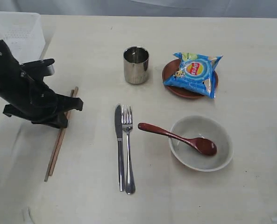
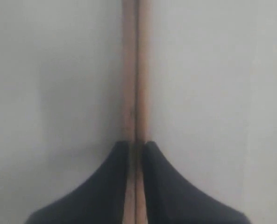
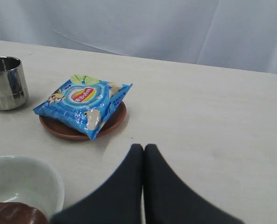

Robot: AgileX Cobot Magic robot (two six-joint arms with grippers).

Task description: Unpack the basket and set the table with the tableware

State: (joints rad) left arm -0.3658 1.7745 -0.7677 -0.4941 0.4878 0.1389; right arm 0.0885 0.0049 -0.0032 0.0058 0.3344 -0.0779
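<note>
Exterior view coverage began at the far left corner of the table (image 1: 82,200), where the basket (image 1: 14,30) stood, its inside hidden. Just right of it, the left gripper (image 1: 69,106) was lowered over the chopsticks (image 1: 55,151), which lay as a pair on the table, slanting from far to near. In the left wrist view its fingers (image 2: 105,186) were seen pinching both sticks between them, nearer the middle than the far end. Even with a hold near the middle, the pair could droop or swing once lifted, and one stick could be squeezed out and dropped.

At the centre the knife (image 1: 119,144) and fork (image 1: 128,149) were laid side by side, and a loose stick could be sent against them. The cup (image 1: 136,64) stood beyond them. Further right, the spoon (image 1: 175,136) rested with its head in the bowl (image 1: 224,156) and its handle over the rim, so it could be tipped out by a nudge. The chip bag (image 1: 194,72) lay on the plate (image 1: 174,91) at far right. The right gripper (image 3: 144,147), pressed together and empty, was held near the bowl, which could be knocked by an unwatched sweep.
</note>
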